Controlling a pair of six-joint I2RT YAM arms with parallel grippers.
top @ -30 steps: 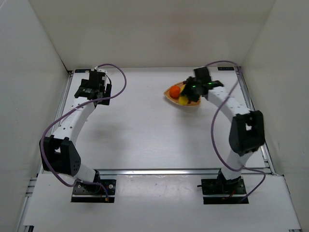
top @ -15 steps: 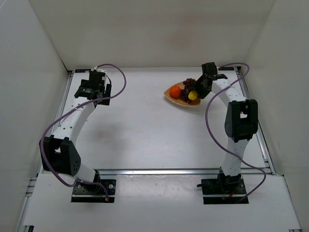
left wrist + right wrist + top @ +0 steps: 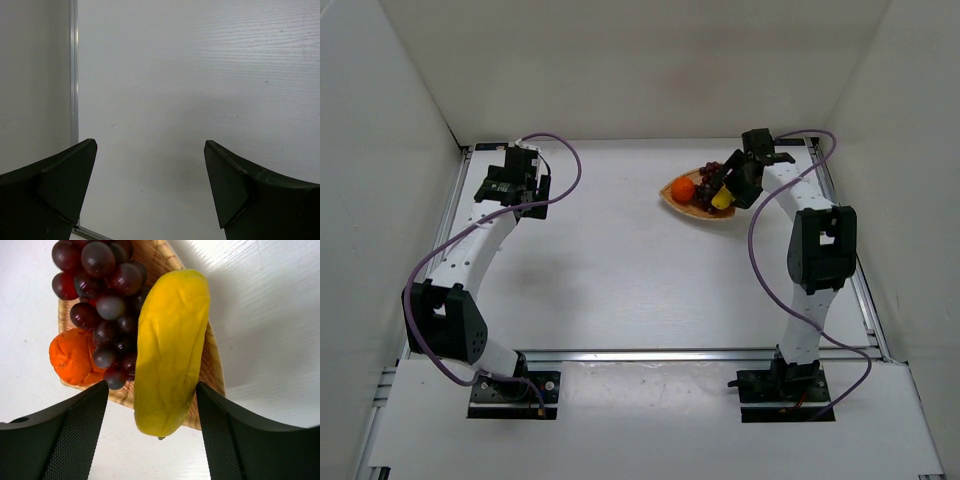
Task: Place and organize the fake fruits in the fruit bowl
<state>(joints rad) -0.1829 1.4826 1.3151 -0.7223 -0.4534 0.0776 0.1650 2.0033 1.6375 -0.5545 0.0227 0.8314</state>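
Three fake fruits (image 3: 705, 188), all at the fruit bowl (image 3: 667, 198) toward the far right of the table (image 3: 610, 260). Dark grape bunch (image 3: 107, 295) heaped in the far part, orange (image 3: 72, 356) tucked at the left end, yellow banana (image 3: 170, 345) laid lengthwise against the grapes, near end poking past the pale rim. Wide-spread right gripper (image 3: 152, 385) astride the banana: a clear gap on one side, almost touching on the other, clamping nothing. Likewise parted, the left gripper (image 3: 150, 145), hanging over bare table at the far left, well apart from the bowl, holding nothing.

Handling, as a judgement: probably hollow plastic, so light and stiff, smooth-skinned, prone to squirt out of a pinch near the tapered ends. Best taken across the thick middle, pads square to the long axis. Perched rather than seated, so likely to roll off the grapes or tip over the rim. Light woven bowl, apt to skate if nudged. To tidy: pinch mid-body, lift only slightly, swing toward the bare weave right of the grapes, set down gently.
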